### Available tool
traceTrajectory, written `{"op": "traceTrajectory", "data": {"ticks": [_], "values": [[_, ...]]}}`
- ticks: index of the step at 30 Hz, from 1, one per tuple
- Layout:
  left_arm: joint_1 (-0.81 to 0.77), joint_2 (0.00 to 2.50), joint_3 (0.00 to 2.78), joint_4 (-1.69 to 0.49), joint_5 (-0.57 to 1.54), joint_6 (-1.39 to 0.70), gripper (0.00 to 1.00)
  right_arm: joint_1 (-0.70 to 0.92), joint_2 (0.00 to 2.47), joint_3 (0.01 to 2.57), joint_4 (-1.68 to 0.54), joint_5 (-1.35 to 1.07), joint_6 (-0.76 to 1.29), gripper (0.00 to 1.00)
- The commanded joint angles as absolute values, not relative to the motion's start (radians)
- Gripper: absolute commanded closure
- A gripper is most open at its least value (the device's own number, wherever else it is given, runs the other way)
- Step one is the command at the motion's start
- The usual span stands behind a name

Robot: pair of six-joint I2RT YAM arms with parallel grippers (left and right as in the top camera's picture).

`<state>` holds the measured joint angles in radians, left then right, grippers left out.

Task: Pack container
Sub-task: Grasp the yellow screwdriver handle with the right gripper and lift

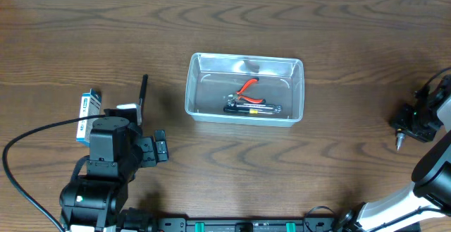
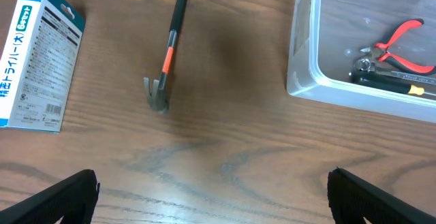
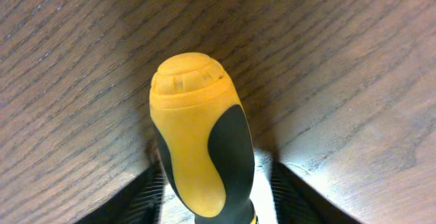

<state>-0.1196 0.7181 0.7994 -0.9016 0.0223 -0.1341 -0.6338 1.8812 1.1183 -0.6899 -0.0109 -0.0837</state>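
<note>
The right pincer [image 3: 216,197] is closing around a yellow screwdriver [image 3: 194,129]. The left pincer [image 2: 214,200] is wide open. A hammer [image 2: 168,47] lies near the container [image 2: 306,67].

On my overhead feed the left arm [image 1: 106,151] at eight o'clock is black and boxy, a white patch on its top edge, with a black cable [image 1: 35,135] looping off toward nine. The right arm [image 1: 423,112] at three o'clock is black at the wrist, turning to a white link [image 1: 391,207] at five. My left wrist feed shows dark, ridged fingers [image 2: 65,197] at seven and five; the right fingers [image 3: 146,195] match.
</note>
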Motion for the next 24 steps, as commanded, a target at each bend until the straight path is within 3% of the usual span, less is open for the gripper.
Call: {"op": "traceTrajectory", "data": {"ticks": [1,16,21,24], "values": [[-0.119,0.717,0.818,-0.904,0.014,-0.133,0.02,-0.638,1.924,1.112,-0.695,-0.008,-0.083,0.57],[-0.119,0.717,0.818,-0.904,0.014,-0.133,0.02,-0.638,1.924,1.112,-0.696,-0.034,-0.083,0.78],[-0.119,0.717,0.818,-0.904,0.014,-0.133,0.02,-0.638,1.924,1.112,-0.691,-0.060,-0.083,0.99],[-0.119,0.717,0.818,-0.904,0.014,-0.133,0.02,-0.637,1.924,1.112,-0.682,-0.124,-0.084,0.99]]}}
